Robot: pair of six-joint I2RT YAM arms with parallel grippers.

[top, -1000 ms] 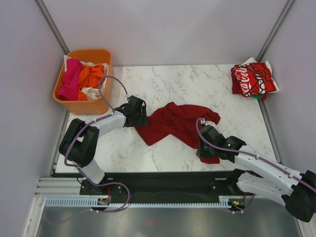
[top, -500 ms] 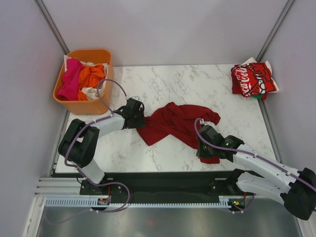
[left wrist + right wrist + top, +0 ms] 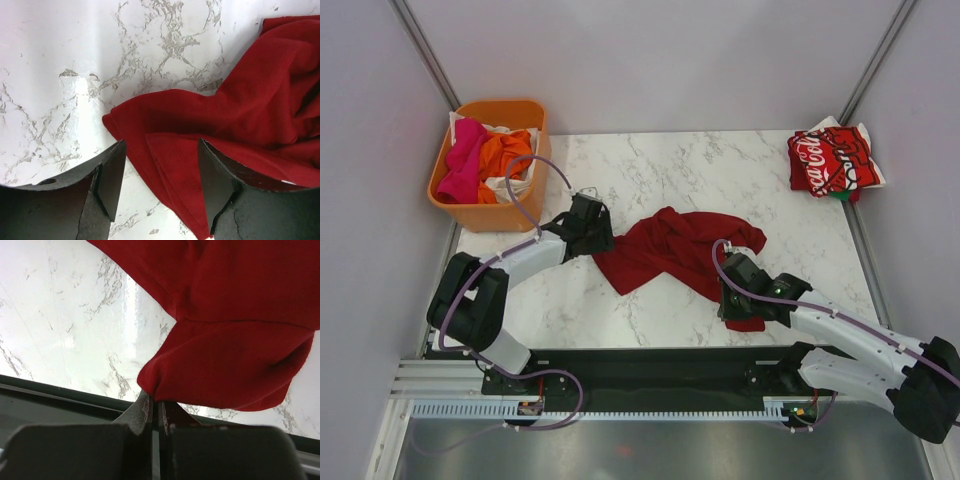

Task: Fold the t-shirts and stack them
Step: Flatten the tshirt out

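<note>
A dark-red t-shirt [image 3: 670,245] lies crumpled in the middle of the marble table. My left gripper [image 3: 593,232] is at its left edge; in the left wrist view it [image 3: 160,185] is open, and the shirt's folded edge [image 3: 200,130] lies between the two fingers. My right gripper [image 3: 732,302] is at the shirt's near right corner. In the right wrist view it [image 3: 156,405] is shut on a bunched fold of the shirt [image 3: 225,370]. A folded bright red Coca-Cola t-shirt [image 3: 830,160] lies at the far right corner.
An orange plastic tub [image 3: 485,212] stands at the far left with pink [image 3: 465,150], orange [image 3: 505,152] and white [image 3: 505,186] shirts in it. The table's near edge and a black rail [image 3: 60,395] run just below my right gripper.
My left arm's elbow has swung left and its gripper has stayed about where it was at the shirt's left edge. My right gripper has stayed in place, still holding the cloth.
</note>
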